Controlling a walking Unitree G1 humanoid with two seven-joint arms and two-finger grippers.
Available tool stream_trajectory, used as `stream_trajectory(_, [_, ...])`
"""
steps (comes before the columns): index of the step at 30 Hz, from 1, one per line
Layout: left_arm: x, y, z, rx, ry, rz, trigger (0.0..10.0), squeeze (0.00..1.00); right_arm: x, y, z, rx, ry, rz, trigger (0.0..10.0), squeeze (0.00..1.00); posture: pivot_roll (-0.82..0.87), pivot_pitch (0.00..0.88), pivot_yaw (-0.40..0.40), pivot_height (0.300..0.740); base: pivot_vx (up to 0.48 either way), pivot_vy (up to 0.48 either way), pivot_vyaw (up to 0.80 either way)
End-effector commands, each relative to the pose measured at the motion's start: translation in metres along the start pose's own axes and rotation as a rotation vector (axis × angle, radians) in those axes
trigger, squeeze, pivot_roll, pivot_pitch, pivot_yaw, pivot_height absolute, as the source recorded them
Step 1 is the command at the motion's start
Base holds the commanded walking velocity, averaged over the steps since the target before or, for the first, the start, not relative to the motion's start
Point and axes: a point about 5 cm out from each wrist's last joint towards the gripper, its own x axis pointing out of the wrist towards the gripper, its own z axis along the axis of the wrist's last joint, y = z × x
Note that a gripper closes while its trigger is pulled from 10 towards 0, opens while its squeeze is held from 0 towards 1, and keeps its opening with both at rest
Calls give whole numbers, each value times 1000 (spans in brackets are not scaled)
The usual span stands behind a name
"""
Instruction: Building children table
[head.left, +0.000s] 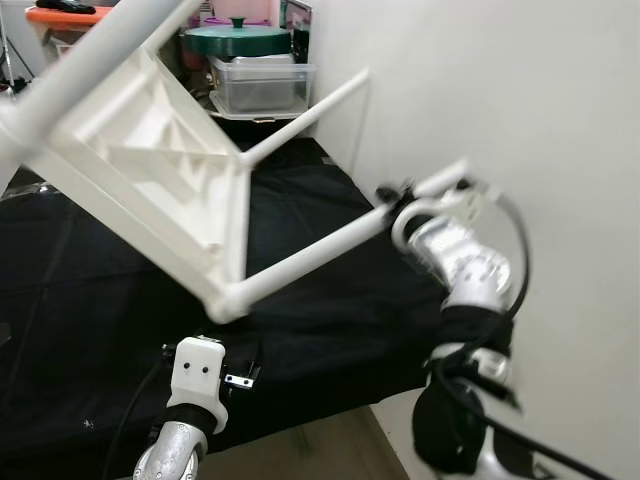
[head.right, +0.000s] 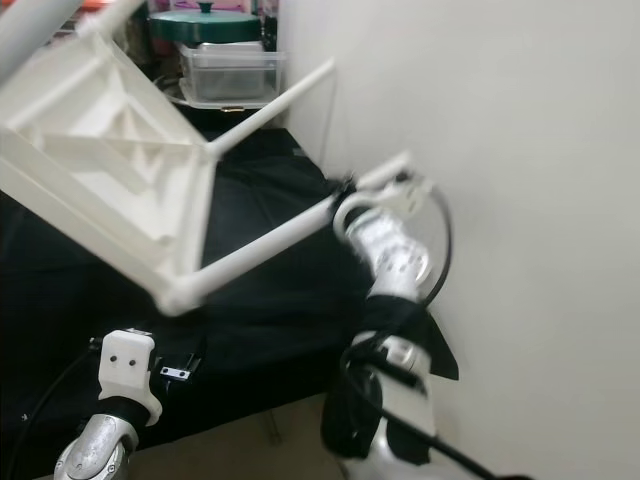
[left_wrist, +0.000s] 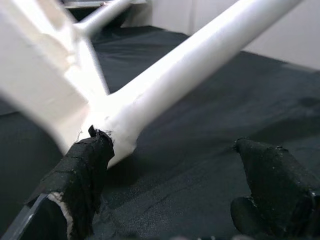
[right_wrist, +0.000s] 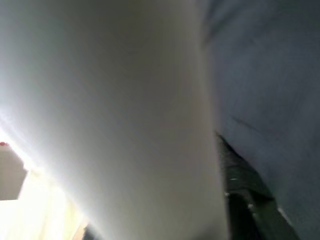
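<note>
A white children's table (head.left: 150, 160) hangs tilted in the air over a black cloth, underside ribs facing me and its legs sticking out. One leg (head.left: 310, 258) runs from the low corner (head.left: 225, 300) to the right, where my right gripper (head.left: 393, 207) is shut on its far end; that leg (right_wrist: 125, 115) presses against a black finger (right_wrist: 245, 195) in the right wrist view. My left gripper (left_wrist: 175, 195) is open just below the low corner (left_wrist: 107, 117), one finger (left_wrist: 82, 170) almost touching it. The left wrist mount (head.left: 197, 375) sits under that corner.
The black cloth (head.left: 320, 320) covers a low surface whose front edge drops to the floor (head.left: 330, 450). A white wall (head.left: 520, 100) stands close on the right. At the back are a clear plastic box (head.left: 260, 85) and a green lidded pot (head.left: 238, 38).
</note>
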Motion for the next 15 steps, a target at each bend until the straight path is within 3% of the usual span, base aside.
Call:
stream_trajectory(1, [0, 0, 4, 8, -11, -2, 10000, 0, 7, -27, -61, -52, 322, -119, 0, 0, 90, 0, -99, 740, 0, 0, 0])
stream_trajectory(4, [1, 1, 5, 10, -13, 0, 10000, 0, 7, -38, -71, -75, 359, -157, 0, 0, 92, 0, -97, 740, 0, 0, 0])
stream_trajectory(14, [2, 2, 6, 18, -17, 0, 10000, 0, 6, -52, -86, -109, 375, -268, 0, 0, 94, 0, -97, 740, 0, 0, 0])
stream_trajectory(15, [2, 2, 6, 21, -16, -1, 10000, 0, 4, -57, -88, -151, 373, -322, 10000, 0, 101, 0, -93, 740, 0, 0, 0])
